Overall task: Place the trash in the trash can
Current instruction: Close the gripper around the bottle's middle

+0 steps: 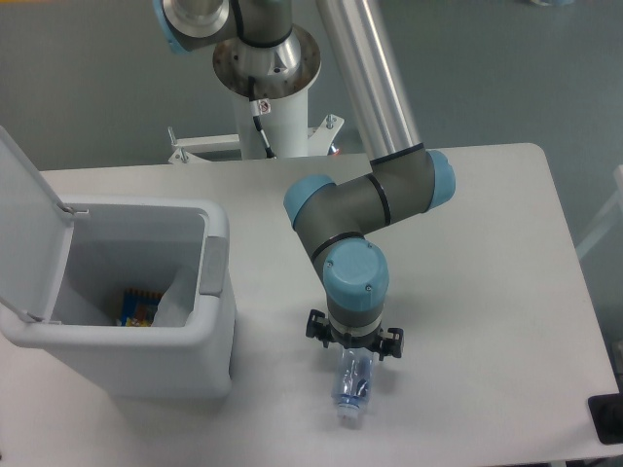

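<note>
The crushed clear bluish bottle point(352, 387) lies on the white table, its white cap toward the front edge. My gripper point(355, 356) points straight down over the bottle's far end. Its fingers show at either side of the wrist, so I can tell they are not closed on the bottle. The trash can point(219, 292) stands at the left with its flip lid point(24, 224) open and upright. Inside it a white paper-like wrapper point(177, 300) leans against the right wall. The can is about a hand's width left of the gripper.
A small colourful item point(139, 307) lies on the can's floor. The robot's base pedestal point(271, 97) stands at the table's back. A black object point(605, 420) sits at the front right corner. The table's front edge runs just below the bottle.
</note>
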You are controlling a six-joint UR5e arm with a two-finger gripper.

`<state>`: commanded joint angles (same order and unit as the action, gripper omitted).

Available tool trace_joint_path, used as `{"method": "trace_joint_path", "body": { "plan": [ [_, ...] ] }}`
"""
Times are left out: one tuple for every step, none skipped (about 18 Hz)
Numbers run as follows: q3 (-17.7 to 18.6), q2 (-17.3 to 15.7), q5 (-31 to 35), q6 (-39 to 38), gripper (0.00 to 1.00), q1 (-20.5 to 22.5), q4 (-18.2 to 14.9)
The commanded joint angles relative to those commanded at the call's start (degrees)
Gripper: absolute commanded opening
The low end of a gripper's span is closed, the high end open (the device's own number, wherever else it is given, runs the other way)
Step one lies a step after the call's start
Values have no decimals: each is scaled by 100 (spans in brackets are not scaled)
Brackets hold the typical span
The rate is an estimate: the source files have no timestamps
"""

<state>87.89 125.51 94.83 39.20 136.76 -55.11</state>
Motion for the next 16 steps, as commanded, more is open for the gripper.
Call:
{"method": "trace_joint_path", "body": {
  "plan": [
    [0, 0, 26, 0, 96, 0, -9],
    [9, -9, 27, 9, 96, 0, 0],
    [0, -9, 35, 0, 96, 0, 0],
    [9, 0, 36, 9, 96, 0, 0],
    [0, 0, 44, 9, 96, 0, -9],
    [9, 26, 105, 9, 94, 0, -9],
    [9, 44, 184, 9, 93, 0, 0],
    [9, 53, 220, 9, 93, 0, 17],
    [9, 53, 220, 9, 92, 0, 26],
    [9, 62, 211, 0, 92, 0, 44],
    [0, 62, 211, 0, 90, -9, 44],
    [0, 62, 211, 0, 88, -9, 35],
    [0, 62, 211, 0, 88, 0, 35],
    [0, 62, 211, 0, 87, -9, 44],
    [9, 62, 211, 0, 85, -9, 44],
    [0, 62, 211, 0, 82, -9, 35]
  ]
}}
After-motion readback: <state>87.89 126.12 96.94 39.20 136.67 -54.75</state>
